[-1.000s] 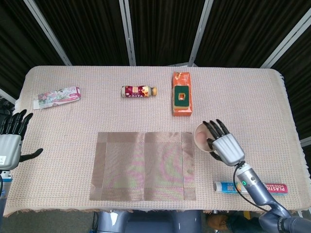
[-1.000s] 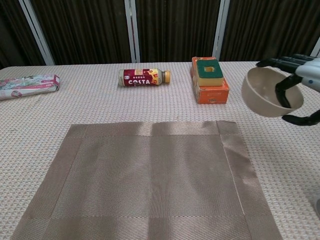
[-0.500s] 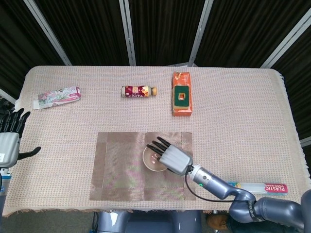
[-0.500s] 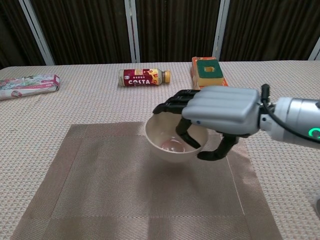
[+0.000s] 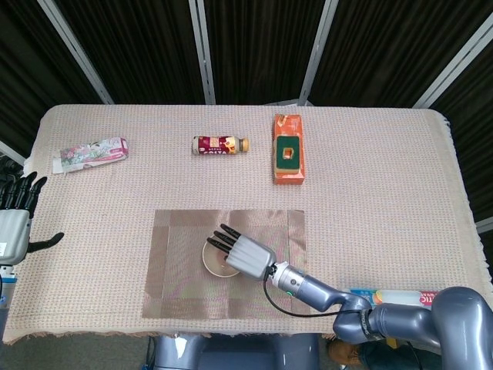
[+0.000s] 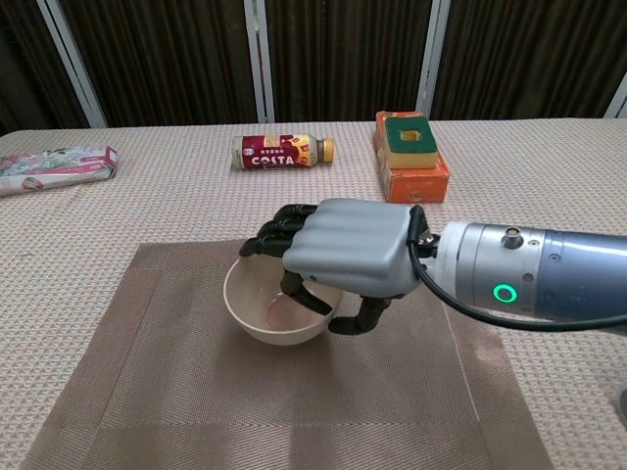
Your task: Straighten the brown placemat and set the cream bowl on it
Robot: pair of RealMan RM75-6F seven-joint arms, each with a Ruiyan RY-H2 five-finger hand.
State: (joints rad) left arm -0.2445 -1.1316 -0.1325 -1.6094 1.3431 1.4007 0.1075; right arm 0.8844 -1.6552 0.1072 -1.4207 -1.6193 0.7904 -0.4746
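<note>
The brown placemat (image 5: 185, 262) (image 6: 176, 392) lies flat and square to the table's near edge. The cream bowl (image 5: 214, 259) (image 6: 260, 304) sits near the middle of the mat, upright. My right hand (image 5: 245, 253) (image 6: 345, 251) grips the bowl's right rim, with fingers over and inside the rim and the thumb under its outer wall. My left hand (image 5: 15, 220) hangs off the table's left edge with fingers spread and nothing in it; the chest view does not show it.
A Costa bottle (image 5: 220, 145) (image 6: 282, 152) lies at the back centre. An orange box with a green sponge (image 5: 288, 149) (image 6: 411, 155) stands to its right. A floral packet (image 5: 91, 154) (image 6: 54, 167) lies at back left. A plastic wrap box (image 5: 400, 296) lies near right.
My right hand carried the bowl from the right of the mat leftward, over the mat, and lowered it to the mat's middle. The left hand barely moved.
</note>
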